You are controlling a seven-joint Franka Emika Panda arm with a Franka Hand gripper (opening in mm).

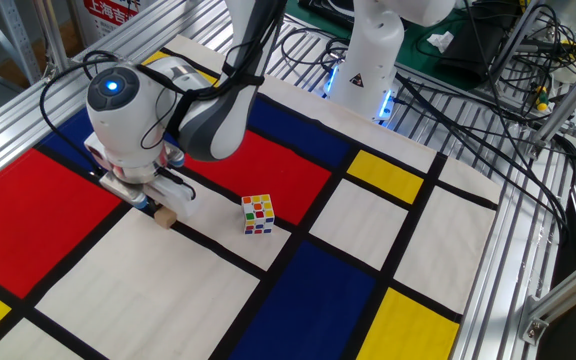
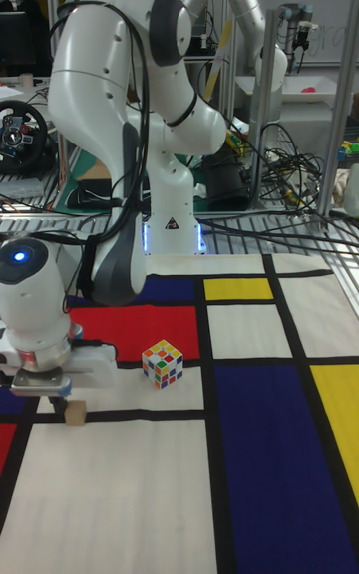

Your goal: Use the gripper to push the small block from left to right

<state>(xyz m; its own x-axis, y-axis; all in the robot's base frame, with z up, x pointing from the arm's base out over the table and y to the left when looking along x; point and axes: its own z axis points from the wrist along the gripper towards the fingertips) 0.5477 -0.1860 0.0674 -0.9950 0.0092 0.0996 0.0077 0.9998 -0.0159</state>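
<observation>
Item: small block [image 1: 164,214], tan cube on the black line between two white panels, gripper [image 1: 146,201] low and touching its left side; fingers together. We push straight, low, passing below the puzzle cube [image 1: 258,213]

Gripper [image 1: 151,200] sits low at left of the surface [image 1: 168,290], w/ dark fingers [image 1: 144,199] under the white wrist module; fingers are together. Small block [image 1: 165,214] lies just beside the fingers on their right, on a black stripe at the edge of a white panel, looks touching or nearly so. Puzzle cube [image 1: 258,214] stands further right, apart from block, near the red panel's corner.
</observation>
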